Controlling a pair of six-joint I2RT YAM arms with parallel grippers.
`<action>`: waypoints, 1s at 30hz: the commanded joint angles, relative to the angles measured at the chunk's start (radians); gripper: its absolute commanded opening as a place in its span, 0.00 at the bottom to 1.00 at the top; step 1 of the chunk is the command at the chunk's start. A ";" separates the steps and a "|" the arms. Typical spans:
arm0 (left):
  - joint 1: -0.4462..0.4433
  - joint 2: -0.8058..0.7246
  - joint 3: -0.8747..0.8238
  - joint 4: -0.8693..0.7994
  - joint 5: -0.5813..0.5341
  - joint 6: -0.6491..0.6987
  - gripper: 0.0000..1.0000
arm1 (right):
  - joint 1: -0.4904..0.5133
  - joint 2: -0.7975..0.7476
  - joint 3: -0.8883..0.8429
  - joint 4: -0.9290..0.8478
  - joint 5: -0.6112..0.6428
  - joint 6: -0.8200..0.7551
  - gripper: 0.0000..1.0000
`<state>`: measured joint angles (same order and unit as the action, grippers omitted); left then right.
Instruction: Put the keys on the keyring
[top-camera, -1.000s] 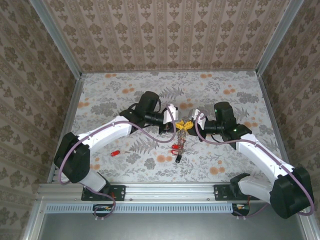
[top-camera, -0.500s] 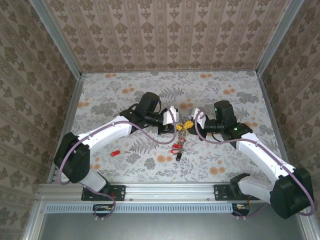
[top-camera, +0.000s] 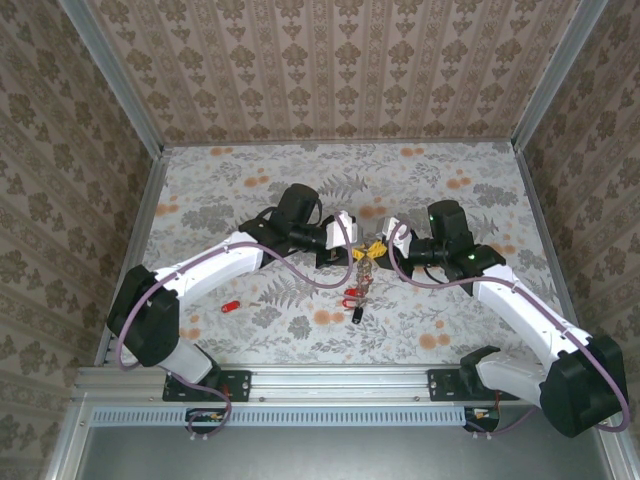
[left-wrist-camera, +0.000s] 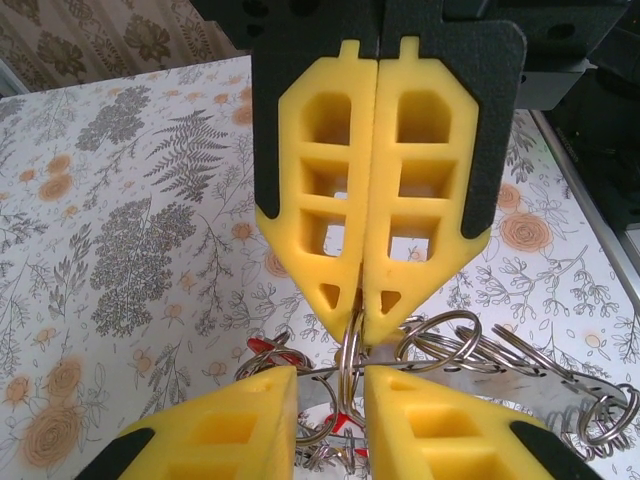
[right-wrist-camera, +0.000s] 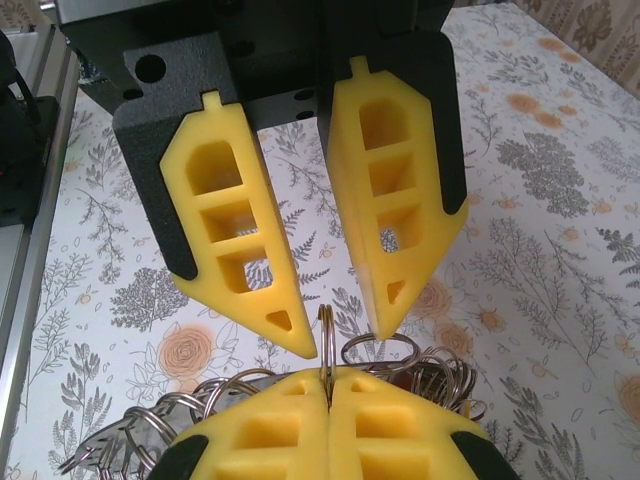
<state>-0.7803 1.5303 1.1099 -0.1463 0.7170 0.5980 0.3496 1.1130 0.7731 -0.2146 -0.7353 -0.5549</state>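
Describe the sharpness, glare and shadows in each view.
Top external: even soft light, faint shadows, keys sharp but tiny. Left wrist: wire rings glint; the left pincer at the bottom edge looks slightly soft. Right wrist: the right pincer is soft too, tablecloth crisp.

The left gripper (right-wrist-camera: 345, 335) and right gripper (left-wrist-camera: 360, 330) meet over the keyring (top-camera: 365, 272), blocking the bench (top-camera: 480, 180) middle. Elsewhere it seems free, except one red key (top-camera: 230, 306) at left.
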 joint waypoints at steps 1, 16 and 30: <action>-0.004 -0.020 0.020 -0.016 0.007 -0.010 0.24 | 0.006 -0.002 0.040 0.020 -0.045 -0.021 0.00; -0.008 0.032 0.073 -0.061 0.036 0.018 0.18 | 0.006 -0.013 0.025 0.063 -0.054 0.009 0.00; -0.006 0.045 0.084 -0.115 0.051 0.049 0.00 | 0.005 -0.028 -0.005 0.101 -0.038 0.027 0.00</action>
<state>-0.7841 1.5608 1.1740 -0.2325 0.7422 0.6296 0.3496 1.1145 0.7681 -0.1978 -0.7334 -0.5434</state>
